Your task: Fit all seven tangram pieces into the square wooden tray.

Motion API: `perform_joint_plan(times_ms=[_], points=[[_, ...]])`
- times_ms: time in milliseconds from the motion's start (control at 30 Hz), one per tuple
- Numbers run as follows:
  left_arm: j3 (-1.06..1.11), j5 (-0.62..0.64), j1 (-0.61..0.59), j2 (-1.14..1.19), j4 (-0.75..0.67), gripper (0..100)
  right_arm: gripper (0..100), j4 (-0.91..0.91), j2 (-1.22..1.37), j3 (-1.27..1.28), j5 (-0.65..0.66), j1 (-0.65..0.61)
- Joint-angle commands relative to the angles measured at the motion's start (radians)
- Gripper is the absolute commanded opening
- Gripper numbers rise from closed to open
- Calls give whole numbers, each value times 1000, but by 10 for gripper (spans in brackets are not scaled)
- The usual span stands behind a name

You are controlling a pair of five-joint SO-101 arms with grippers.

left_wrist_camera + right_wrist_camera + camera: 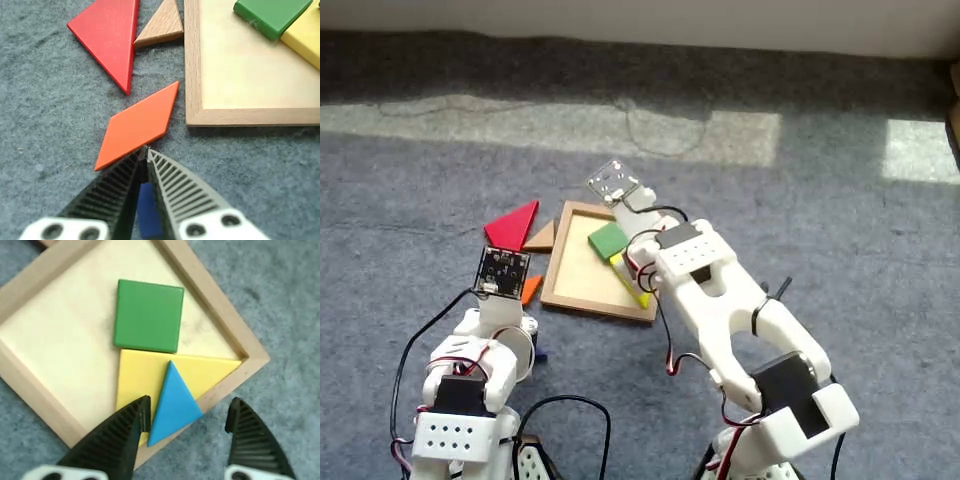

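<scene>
Grey fabric surface [840, 230], with a sunlit strip along its far side.

High view:
- The square wooden tray [552, 272] lies flat at centre.
- A green square [608, 241] sits inside it, toward the far right corner. A sliver of the yellow triangle [631, 285] shows just nearer, along the right wall.
- Off the tray's left side lie the red triangle [513, 226], the small wood-coloured triangle [542, 237] right by the tray, and the orange parallelogram [531, 288] nearer the arms.
- The left arm [485, 360] stands at lower left. The right arm [720, 300] reaches over the tray's right edge.

Left wrist view:
- The left tool [145, 152] has its jaws pressed together with nothing gripped. Its tips are at the near edge of the orange parallelogram [140, 125]; contact cannot be told.
- A blue bit [148, 215] shows through the gap behind the tips. What it is cannot be told.
- The red triangle [107, 35] and the wood-coloured triangle [162, 25] lie beyond, side by side.
- The tray [192, 60] is just beside the parallelogram, with the green square [272, 15] and the yellow triangle [305, 42] inside.

Right wrist view:
- The right tool [187, 415] is spread wide, pinching nothing.
- A blue triangle [172, 405] lies between the jaws, resting on the yellow triangle [135, 375] and overhanging the tray [217, 302] rim.
- One fingertip [142, 415] is just beside the blue edge; the other stands apart.
- The green square [148, 315] butts against one of the yellow triangle's short sides.
</scene>
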Motion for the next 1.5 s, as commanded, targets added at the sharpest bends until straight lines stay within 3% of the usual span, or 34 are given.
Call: perform_joint_plan(times_ms=[0, 400, 600, 767, 1033, 1467], points=[[28, 6, -10, -8, 6, 7, 197, 8, -47, -44, -8, 18], [28, 6, -10, -8, 6, 7, 174, 101, -223, -10, -8, 53], [28, 6, -10, -8, 6, 7, 1, 108, -202, 2, 0, 111], [28, 6, -10, -8, 6, 7, 5, 143, -137, 2, 74, 127], [28, 6, -10, -8, 6, 7, 5, 309, 30, -153, 75, 124], [28, 6, -10, -8, 6, 7, 5, 282, 87, -202, 71, 96]])
